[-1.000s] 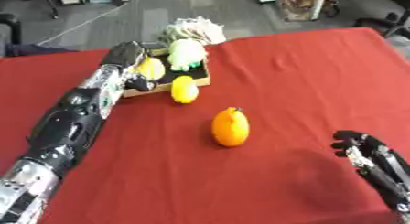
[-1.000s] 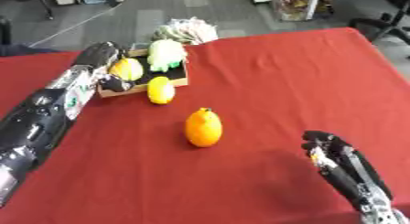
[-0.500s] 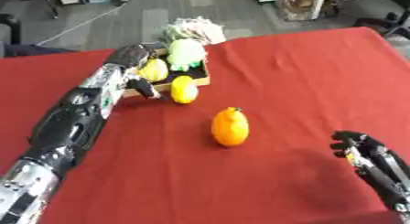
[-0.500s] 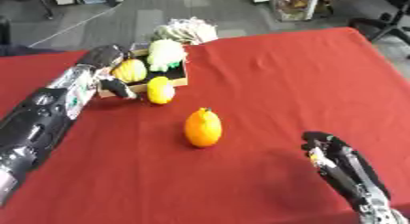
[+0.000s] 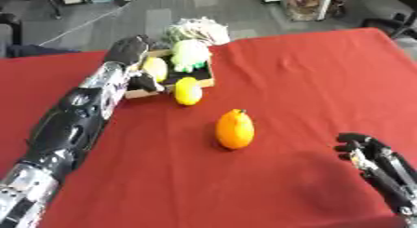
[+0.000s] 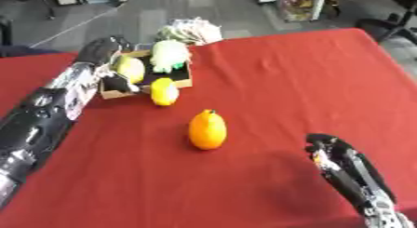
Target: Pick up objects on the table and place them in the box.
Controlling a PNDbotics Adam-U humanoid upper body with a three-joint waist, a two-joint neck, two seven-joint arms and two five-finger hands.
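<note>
left hand is at the box, far left of the red table; its arm runs in along the left edge. palm sits at the box's left rim next to a yellow fruit inside, thumb hanging down by the front-left corner. whether it's gripping that fruit or just resting there: can't tell, fingers are hidden. box also holds a pale green item, bumpy, prob a toy veg. behind the box lies a whitish bundle, unclear what. lemon sits on the cloth touching or just off the box's front wall, not in. orange fruit stands upright mid-table, well apart from the box and both hands. handling guess: both look like light, rigid, smooth-skinned props, rounded so they'll roll or slip if pinched off-center; best to wrap around the widest middle w/ thumb opposite fingers, not the tapered ends. orange one may tip if nudged. right hand idle at lower right, fingers up, relaxed, holding nothing.
</note>
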